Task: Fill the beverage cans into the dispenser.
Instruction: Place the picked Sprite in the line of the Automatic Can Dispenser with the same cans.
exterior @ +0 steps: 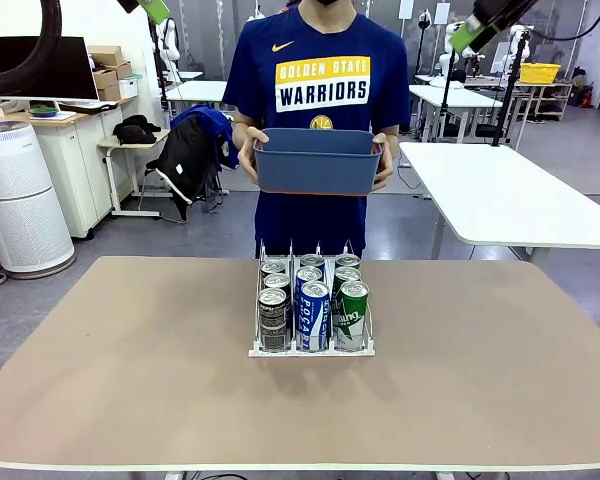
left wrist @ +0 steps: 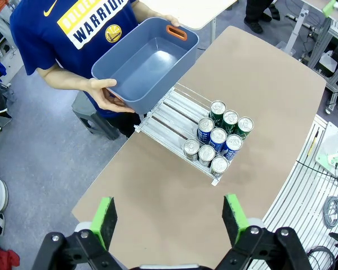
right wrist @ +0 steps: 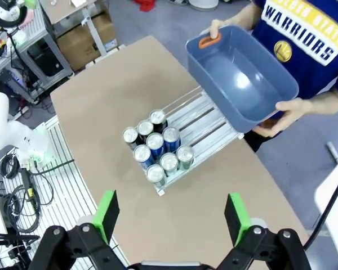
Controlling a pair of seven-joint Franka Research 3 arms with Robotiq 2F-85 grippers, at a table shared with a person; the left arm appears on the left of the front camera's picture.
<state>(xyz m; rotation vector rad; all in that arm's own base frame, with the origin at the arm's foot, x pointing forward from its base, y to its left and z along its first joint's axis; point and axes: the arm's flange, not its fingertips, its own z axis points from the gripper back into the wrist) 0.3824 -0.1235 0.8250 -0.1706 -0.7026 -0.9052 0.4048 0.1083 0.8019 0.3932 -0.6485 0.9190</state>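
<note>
Nine beverage cans (left wrist: 218, 138) stand in the dispenser (left wrist: 170, 118). Both my claws, left (left wrist: 168, 220) and right (right wrist: 170, 216), hang open above the table (exterior: 130, 350), holding nothing.

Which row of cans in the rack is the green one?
The green cans fill the lane on the robot's right in the dispenser. The blue cans with white lettering take the middle lane, and the black cans take the left one.
</note>
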